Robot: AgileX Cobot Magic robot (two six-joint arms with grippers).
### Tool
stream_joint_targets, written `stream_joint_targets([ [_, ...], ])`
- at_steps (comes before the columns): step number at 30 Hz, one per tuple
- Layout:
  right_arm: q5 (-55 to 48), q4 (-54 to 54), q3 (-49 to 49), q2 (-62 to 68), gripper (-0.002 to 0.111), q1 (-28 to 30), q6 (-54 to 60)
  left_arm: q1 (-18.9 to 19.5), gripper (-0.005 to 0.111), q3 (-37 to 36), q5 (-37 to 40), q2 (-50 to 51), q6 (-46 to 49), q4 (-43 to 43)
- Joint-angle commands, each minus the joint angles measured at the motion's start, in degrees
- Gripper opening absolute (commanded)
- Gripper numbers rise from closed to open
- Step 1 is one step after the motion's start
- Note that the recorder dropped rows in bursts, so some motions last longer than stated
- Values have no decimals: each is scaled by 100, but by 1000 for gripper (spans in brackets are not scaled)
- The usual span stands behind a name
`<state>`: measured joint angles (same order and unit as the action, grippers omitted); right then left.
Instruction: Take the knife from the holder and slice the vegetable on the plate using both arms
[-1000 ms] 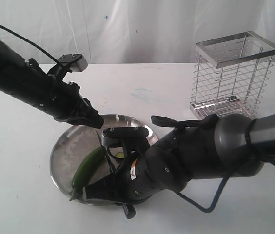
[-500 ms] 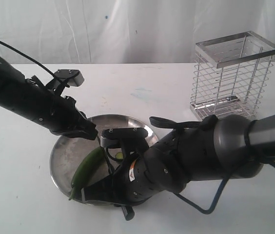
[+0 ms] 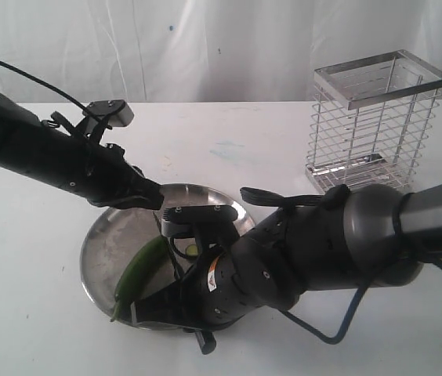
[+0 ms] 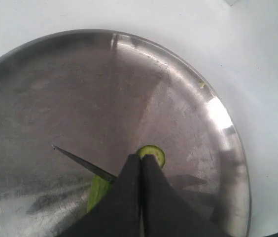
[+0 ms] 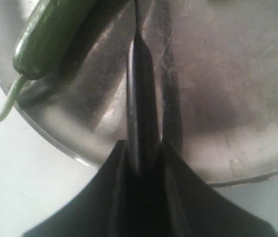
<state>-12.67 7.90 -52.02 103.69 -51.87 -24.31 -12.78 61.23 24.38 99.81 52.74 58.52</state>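
Exterior view: plate [image 3: 99,235] with the vegetable [image 3: 139,270] lying on it.
Right pincer [image 5: 143,150] is clamped on the knife [image 5: 140,74] handle at the plate's rim, and the blade runs in over the plate right next to the vegetable. Left pincer [image 4: 141,159] is pinched fully closed with nothing in it, tips above the plate's middle by a cut green slice [image 4: 156,156]. Holder [image 3: 374,117] stands well away from the plate on the counter [image 3: 33,313].

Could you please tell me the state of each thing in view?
Round stainless-steel plate: flat on white table.
Silver wire basket holder: upright, empty.
Slim black-handled knife: clamped in right fingers, blade over plate.
Slender green chili-like vegetable: lying on plate.
Small round green slice: cut off, on plate.
Left fingers: shut, empty.
Right fingers: shut on knife.
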Motion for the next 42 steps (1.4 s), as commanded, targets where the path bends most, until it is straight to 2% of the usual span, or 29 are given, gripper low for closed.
stream_joint_targets([
  [1,29,1,3,-19,0,-12,-3,8,0,-45,64,29,160,211],
  [8,40,1,3,-19,0,-12,-3,8,0,-45,68,411,517,589],
  [20,41,1,3,-19,0,-12,11,8,0,-45,-41,515,841,902],
  [29,-56,1,3,-19,0,-12,12,8,0,-45,-186,1517,1022,851],
  [42,-127,1,3,-19,0,-12,31,8,0,-45,-358,228,1032,851],
])
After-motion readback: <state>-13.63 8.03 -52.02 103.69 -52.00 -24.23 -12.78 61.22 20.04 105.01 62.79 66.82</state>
